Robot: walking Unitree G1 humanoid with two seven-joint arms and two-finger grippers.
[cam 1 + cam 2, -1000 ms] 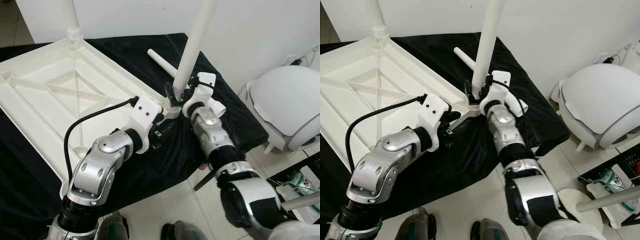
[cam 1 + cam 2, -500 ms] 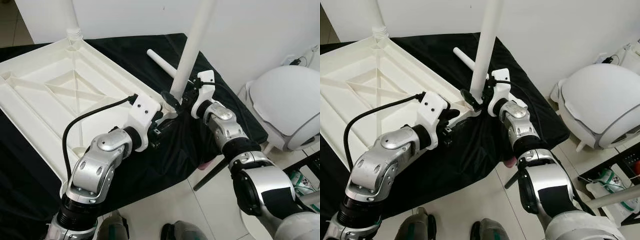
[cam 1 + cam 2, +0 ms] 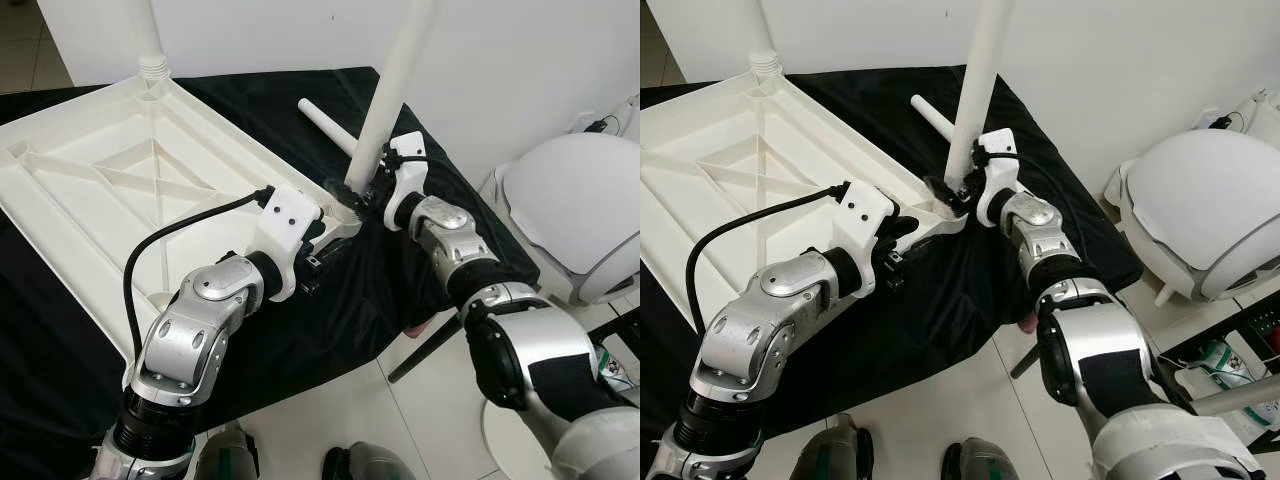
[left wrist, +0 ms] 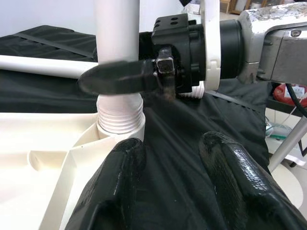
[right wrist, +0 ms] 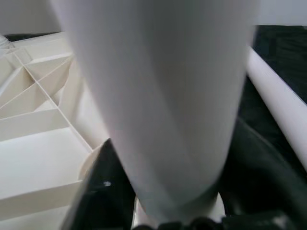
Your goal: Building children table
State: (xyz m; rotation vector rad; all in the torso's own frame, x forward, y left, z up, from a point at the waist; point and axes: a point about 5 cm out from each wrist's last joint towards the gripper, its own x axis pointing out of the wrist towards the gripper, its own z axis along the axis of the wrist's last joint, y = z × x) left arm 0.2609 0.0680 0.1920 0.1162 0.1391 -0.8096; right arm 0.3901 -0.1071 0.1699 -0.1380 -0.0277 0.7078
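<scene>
**White plastic tabletop upside down, right pincer open around its near-corner leg**

White and ribbed, the upturned tabletop (image 3: 120, 190) lies on the black cloth (image 3: 330, 300) that covers your bench. At its far left corner you see 1 leg (image 3: 147, 35) already standing upright in its socket.

Your left arm reaches along the tabletop's near edge, with a black cable (image 3: 160, 250) looping over the forearm. In the left wrist view, the left pincer (image 4: 175, 179) has its 2 fingers (image 4: 120, 177) spread apart above the cloth, just short of the corner socket (image 4: 120, 115), holding nothing.

At that near right corner a second leg (image 3: 395, 80) stands upright, slightly tilted, its threaded foot seated in the socket. Your right pincer (image 3: 352, 193) is open around this leg just above the threads, 1 finger on each side. The right wrist view is blurred, with the leg close against the camera.

Behind the upright leg, a third leg (image 3: 325, 125) lies flat on the cloth. Further right, a rounded white object (image 3: 580, 210) sits on the tiled floor (image 3: 350, 410).
</scene>
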